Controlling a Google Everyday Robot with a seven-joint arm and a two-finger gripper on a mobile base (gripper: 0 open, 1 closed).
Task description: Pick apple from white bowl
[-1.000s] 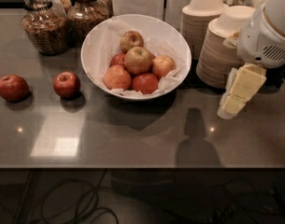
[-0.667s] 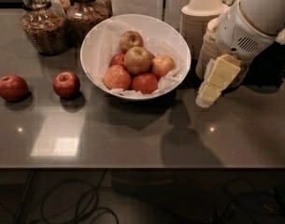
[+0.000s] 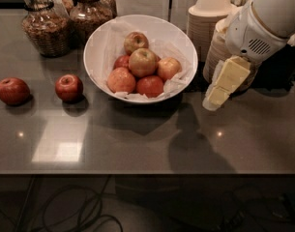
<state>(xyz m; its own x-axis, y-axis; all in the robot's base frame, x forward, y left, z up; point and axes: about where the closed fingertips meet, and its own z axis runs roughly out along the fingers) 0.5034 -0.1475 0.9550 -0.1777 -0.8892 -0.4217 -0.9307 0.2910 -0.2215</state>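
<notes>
On the grey surface point(image 3: 137, 144) you see a deep red apple point(image 3: 12, 91) at the far left and a smaller red apple point(image 3: 68, 87) near it, apart. At the back left stand two glass jars point(image 3: 44, 28) of brownish contents. At the back right are stacked beige disposable bowls point(image 3: 209, 23), with the gripper point(image 3: 212, 99) just in front of them. Dark cables point(image 3: 65, 209) lie below the front edge.

**White arm, butter-yellow jaws**

The arm point(image 3: 277, 6) is a fat, smooth white cylinder, up and to the right of the jaws. Just above the jaws sits a rounded white wrist housing point(image 3: 246, 30) with a small grille point(image 3: 256, 46) of dark slots. The jaws are pale yellow and blocky with a paler tip, over the right side of the bench point(image 3: 137, 144).
</notes>
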